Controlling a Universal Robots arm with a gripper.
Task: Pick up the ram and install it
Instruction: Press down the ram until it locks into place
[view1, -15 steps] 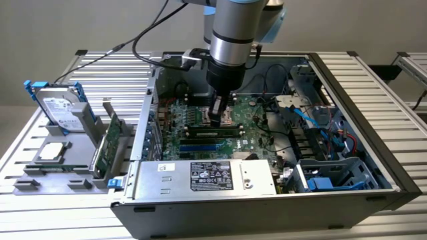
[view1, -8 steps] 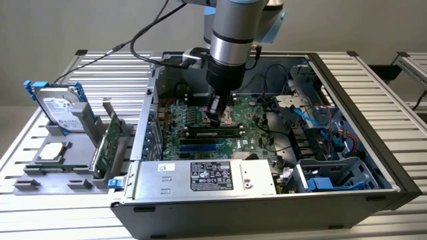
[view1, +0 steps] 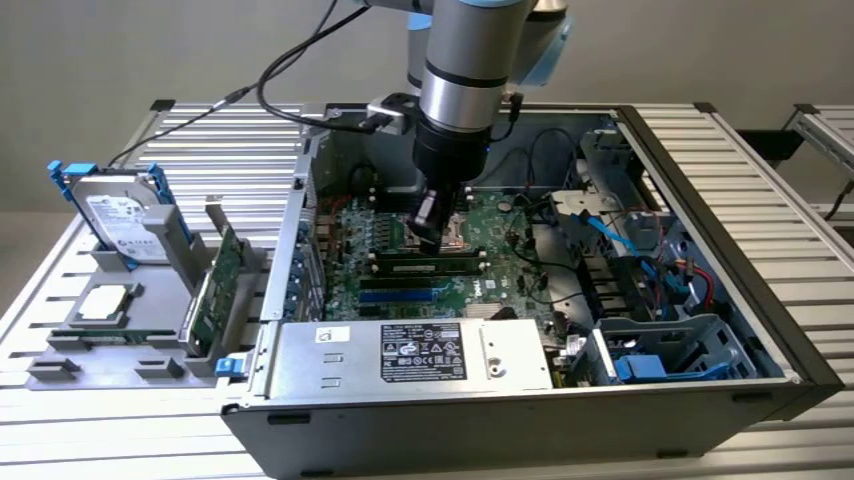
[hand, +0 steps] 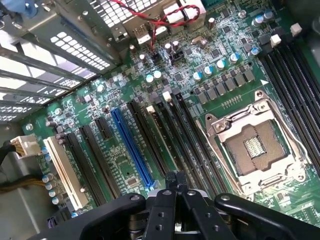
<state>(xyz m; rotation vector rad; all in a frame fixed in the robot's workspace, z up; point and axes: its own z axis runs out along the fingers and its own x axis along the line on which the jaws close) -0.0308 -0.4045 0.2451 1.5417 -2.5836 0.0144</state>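
I had the gripper (hand: 175, 181) with fingers pressed together, holding nothing, low over the motherboard (hand: 210, 75) inside the case (view1: 747, 300). The ram (view1: 430, 266) sat in a slot on the motherboard.

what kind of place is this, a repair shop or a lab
Probably a robotics lab bench for computer assembly rather than a shop: an open PC case lies on a slatted aluminium table, a robot arm reaches into it, and a grey fixture holds spare parts.
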